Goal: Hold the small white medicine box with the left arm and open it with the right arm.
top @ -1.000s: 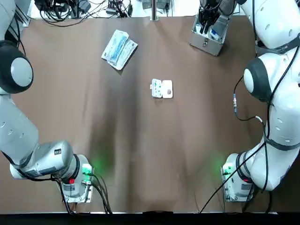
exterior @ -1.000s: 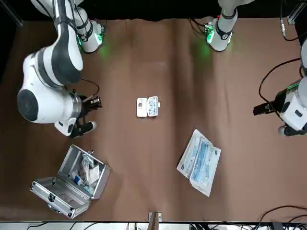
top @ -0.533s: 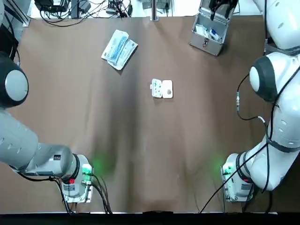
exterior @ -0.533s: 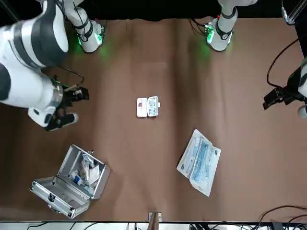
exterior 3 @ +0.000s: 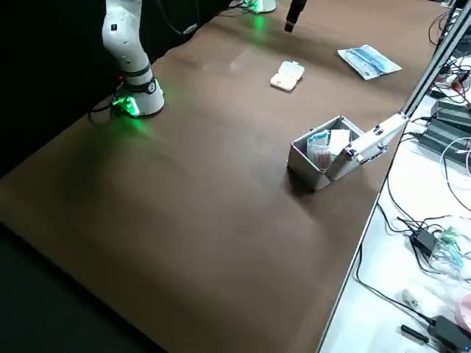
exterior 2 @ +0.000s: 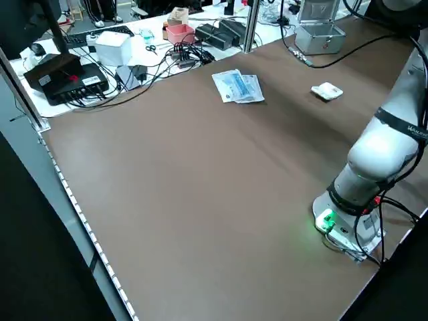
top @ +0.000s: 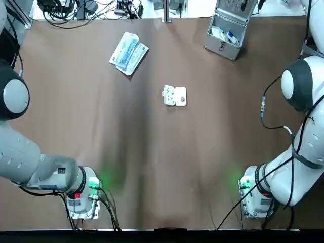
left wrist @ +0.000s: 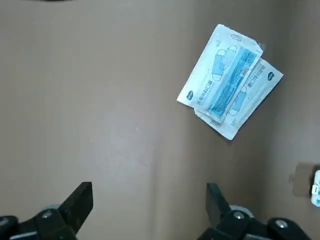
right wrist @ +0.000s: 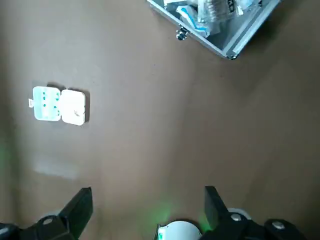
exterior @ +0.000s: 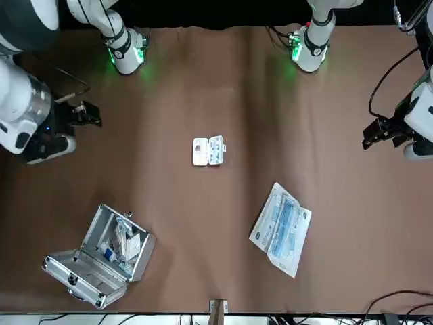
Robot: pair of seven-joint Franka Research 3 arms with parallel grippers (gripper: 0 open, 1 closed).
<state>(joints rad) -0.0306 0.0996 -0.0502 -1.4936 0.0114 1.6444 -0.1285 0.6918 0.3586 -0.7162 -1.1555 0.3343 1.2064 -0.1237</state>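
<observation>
The small white medicine box (top: 175,95) lies folded out flat at the table's middle, one half showing blue-dotted compartments (exterior: 208,150) (right wrist: 60,105). Nothing touches it. My right gripper (right wrist: 147,194) hangs high over the table's right side, open and holding nothing; in the front view it is the dark tip (exterior: 84,115) far from the box. Over the left side my left gripper (left wrist: 148,192) is also raised and open, seen in the front view (exterior: 381,130). Only an edge of the box (left wrist: 316,187) enters the left wrist view.
Two blue-and-white mask packets (top: 128,53) (left wrist: 229,80) lie at the far left. An open metal case (top: 228,31) (right wrist: 220,22) with supplies stands at the far right corner. Cables and gear (exterior 2: 80,73) lie beyond the table's far edge.
The right arm has pulled away from the metal case toward the table's right edge. The left arm has drawn outward to the left. The medicine box has not moved.
</observation>
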